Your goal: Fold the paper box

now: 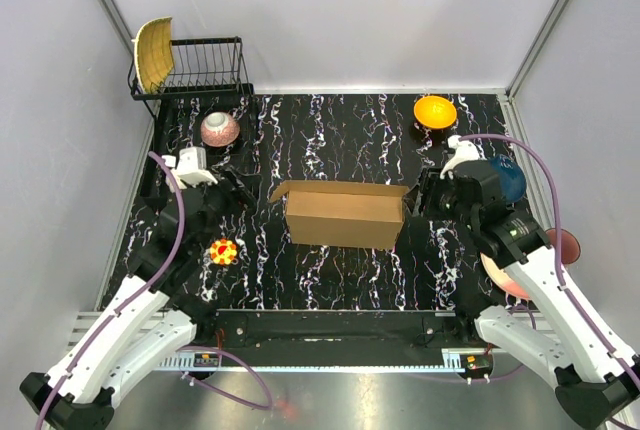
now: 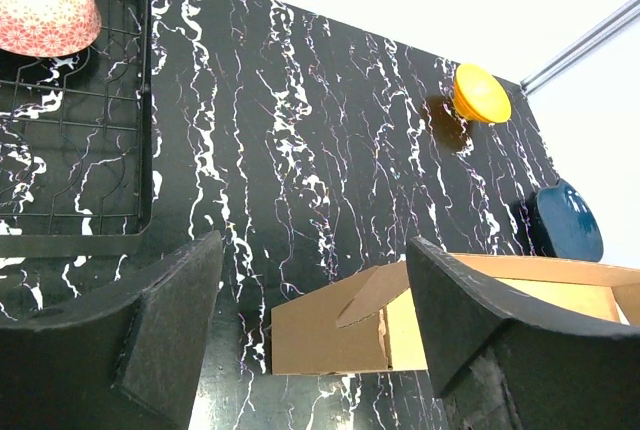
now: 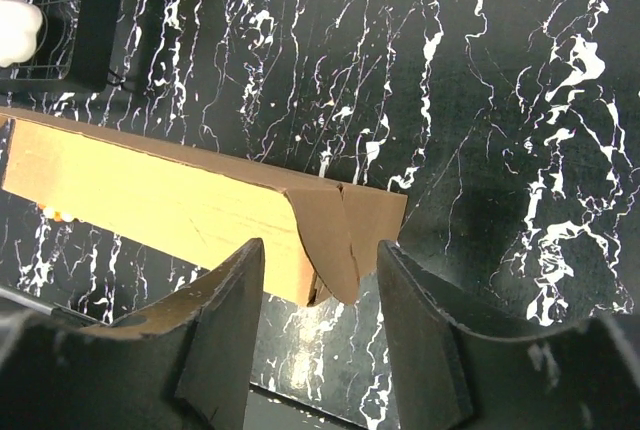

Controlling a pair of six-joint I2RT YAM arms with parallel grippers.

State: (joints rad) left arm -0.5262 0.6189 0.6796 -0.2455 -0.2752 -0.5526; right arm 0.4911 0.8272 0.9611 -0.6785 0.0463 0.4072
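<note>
Paper box (image 1: pixel 343 215), arms flanking, left tool (image 1: pixel 240 190) spread, right tool (image 1: pixel 423 195) spread

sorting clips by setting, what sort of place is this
Probably a lab test cell, not a real kitchen: white walls box in a black marbled table, a left arm and right arm are bolted to its near edge, and a dish rack, an orange bowl and paper box look staged.

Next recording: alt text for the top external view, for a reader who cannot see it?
A brown corrugated cardboard box, its top open, sits on the black white-veined marble-pattern tabletop, with the left gripper by its left end and the right gripper by its right end, both open. An orange bowl and a black wire dish rack stand at the far edge.
</note>
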